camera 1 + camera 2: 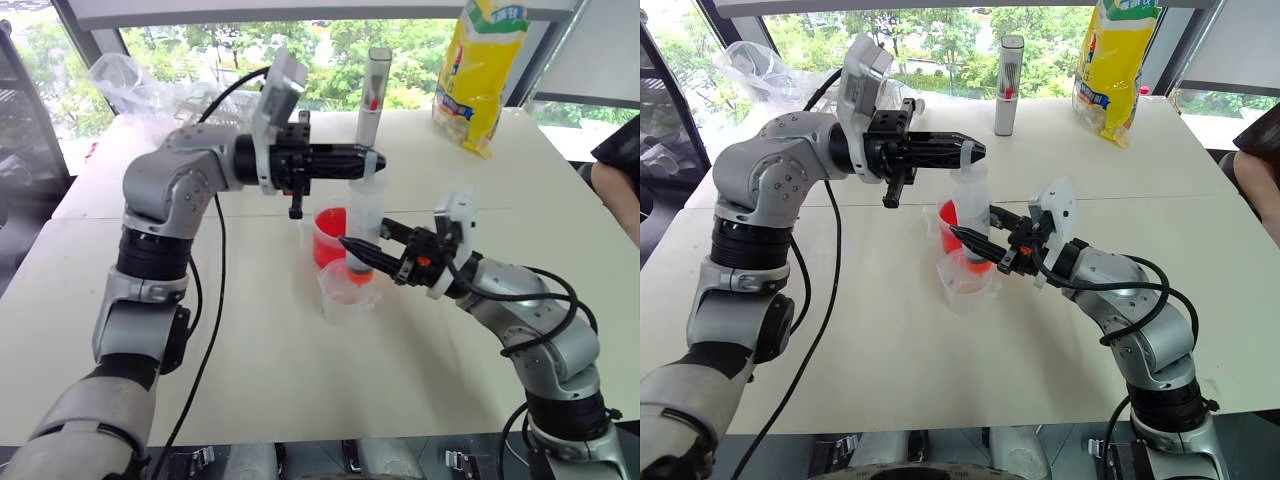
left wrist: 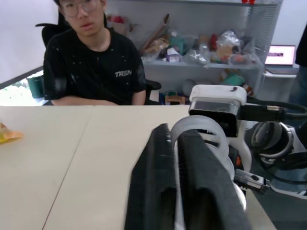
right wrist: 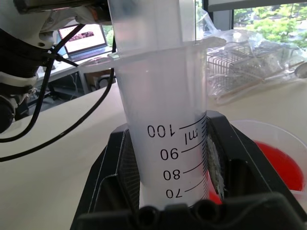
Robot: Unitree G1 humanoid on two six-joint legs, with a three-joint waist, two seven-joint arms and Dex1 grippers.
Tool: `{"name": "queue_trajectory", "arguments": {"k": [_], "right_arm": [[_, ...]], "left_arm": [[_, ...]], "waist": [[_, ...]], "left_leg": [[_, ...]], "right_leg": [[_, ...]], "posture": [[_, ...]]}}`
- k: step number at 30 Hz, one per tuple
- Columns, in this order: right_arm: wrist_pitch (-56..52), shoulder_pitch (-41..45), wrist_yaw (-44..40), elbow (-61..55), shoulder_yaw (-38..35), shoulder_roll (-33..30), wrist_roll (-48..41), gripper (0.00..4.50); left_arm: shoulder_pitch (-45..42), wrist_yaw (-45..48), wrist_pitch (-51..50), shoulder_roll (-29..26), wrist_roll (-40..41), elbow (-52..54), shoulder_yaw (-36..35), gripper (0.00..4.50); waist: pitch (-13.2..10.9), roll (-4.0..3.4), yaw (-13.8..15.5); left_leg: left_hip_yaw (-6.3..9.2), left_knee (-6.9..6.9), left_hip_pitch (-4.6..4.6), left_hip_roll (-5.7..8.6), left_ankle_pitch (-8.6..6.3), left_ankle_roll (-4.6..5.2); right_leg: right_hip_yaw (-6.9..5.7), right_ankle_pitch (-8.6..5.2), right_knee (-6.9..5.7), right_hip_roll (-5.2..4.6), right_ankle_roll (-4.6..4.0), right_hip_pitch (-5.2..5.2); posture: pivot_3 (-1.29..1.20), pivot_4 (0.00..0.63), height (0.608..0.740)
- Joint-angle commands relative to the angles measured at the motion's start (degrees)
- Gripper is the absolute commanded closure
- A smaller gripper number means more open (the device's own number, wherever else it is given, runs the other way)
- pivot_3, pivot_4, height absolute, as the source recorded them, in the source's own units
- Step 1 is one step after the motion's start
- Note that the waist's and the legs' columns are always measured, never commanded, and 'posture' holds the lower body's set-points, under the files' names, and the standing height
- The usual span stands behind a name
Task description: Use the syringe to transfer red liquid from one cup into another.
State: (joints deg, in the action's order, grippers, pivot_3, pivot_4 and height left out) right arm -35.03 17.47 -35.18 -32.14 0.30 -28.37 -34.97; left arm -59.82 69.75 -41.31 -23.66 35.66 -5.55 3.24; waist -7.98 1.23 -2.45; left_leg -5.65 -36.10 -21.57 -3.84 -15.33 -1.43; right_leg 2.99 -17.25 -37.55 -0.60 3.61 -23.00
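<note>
Right pincer (image 1: pixel 975 238) grips the syringe (image 1: pixel 973 215) barrel upright over the small cup (image 1: pixel 962 285); left pincer (image 1: pixel 965 152) clamps its plunger, which should press down slowly.

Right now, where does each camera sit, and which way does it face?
Left eye, right eye: on the head, looking forward and down at the table; both arms show, syringe upright over the small clear cup, red beaker behind.
Left wrist: along the shut left gripper on the plunger ring, toward a seated person.
Right wrist: along the right gripper clamping the syringe.
Shared: both wrist views see the syringe.
</note>
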Motion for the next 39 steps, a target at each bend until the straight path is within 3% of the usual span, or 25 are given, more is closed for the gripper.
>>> {"name": "queue_trajectory", "arguments": {"k": [1, 39], "right_arm": [[0.57, 1.37, -0.74, -2.12, 0.19, -0.15, -0.86, 3.01], [-5.44, 8.89, 2.28, -2.73, -4.25, 0.11, -8.95, 3.01]], "left_arm": [[0.06, -0.06, -1.21, -0.16, 1.57, 2.86, -0.17, 4.47], [7.28, 1.2, -1.57, -0.33, -0.26, 8.6, 4.96, 4.47]], "waist": [[0.0, 0.0, 0.04], [0.0, 0.0, 0.04]], "left_leg": [[0.0, 0.0, 0.0, 0.0, 0.0, 0.0], [0.02, 0.0, 0.0, -0.01, 0.0, 0.0]], "right_leg": [[0.0, 0.0, 0.0, 0.0, 0.0, 0.0], [0.0, 0.0, 0.01, -0.02, 0.0, 0.02]], "posture": [[0.0, 0.15, 0.74], [0.0, 0.15, 0.74]]}}
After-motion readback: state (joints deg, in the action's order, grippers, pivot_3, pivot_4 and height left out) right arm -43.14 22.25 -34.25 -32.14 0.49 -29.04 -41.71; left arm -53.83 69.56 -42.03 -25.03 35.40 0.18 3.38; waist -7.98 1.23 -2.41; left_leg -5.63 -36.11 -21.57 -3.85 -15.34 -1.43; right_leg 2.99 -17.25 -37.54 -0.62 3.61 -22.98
